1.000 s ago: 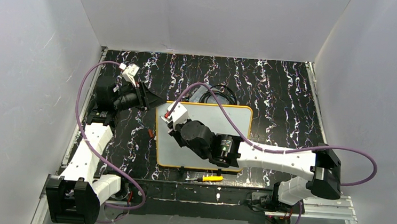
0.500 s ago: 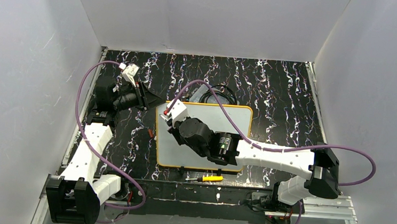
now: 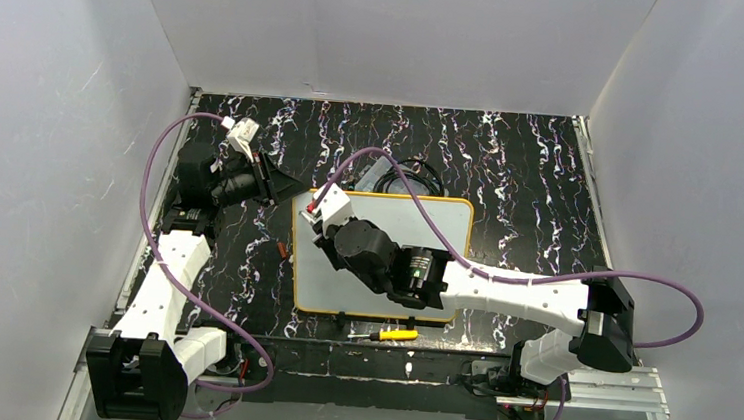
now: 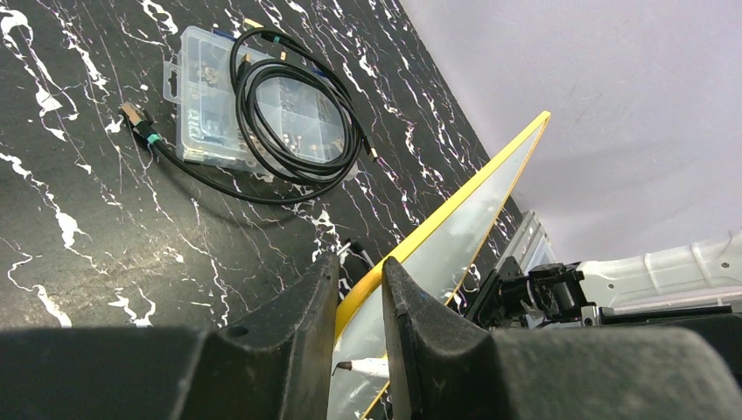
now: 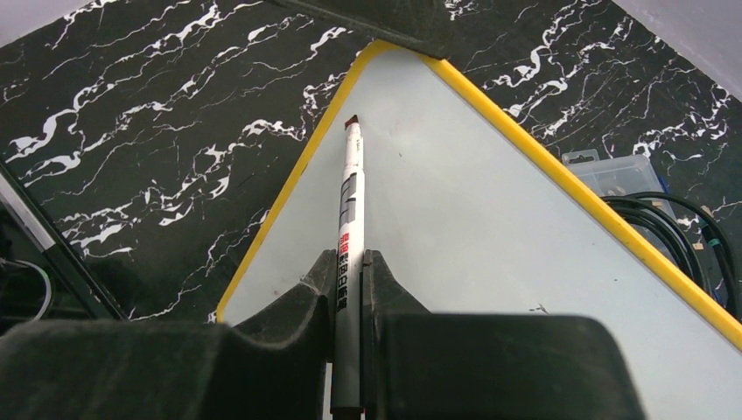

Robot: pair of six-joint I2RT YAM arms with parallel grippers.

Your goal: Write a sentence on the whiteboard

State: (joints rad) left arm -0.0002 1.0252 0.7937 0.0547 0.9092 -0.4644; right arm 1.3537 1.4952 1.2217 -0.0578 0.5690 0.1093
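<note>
The whiteboard (image 3: 416, 234), white with a yellow rim, stands tilted mid-table. My left gripper (image 3: 285, 189) sits at its far left corner. In the left wrist view its jaws (image 4: 360, 293) are part open around the yellow rim (image 4: 455, 201), one finger on each side. My right gripper (image 5: 349, 255) is shut on a white marker (image 5: 350, 192). The marker's reddish-brown tip (image 5: 352, 121) points at the board just inside that same corner, and it also shows between the left fingers (image 4: 372, 367). In the top view the right gripper (image 3: 329, 229) hangs over the board's left part. The sentence is not in view.
A clear plastic parts box with a coiled black cable (image 4: 262, 105) lies just beyond the board's far edge (image 3: 391, 174). A yellow-handled screwdriver (image 3: 390, 334) lies by the near edge. A small red item (image 3: 283, 248) lies left of the board. White walls enclose the table.
The right forearm has slid a little to the left over the board with the marker still held. The left arm stays at the board's corner.
</note>
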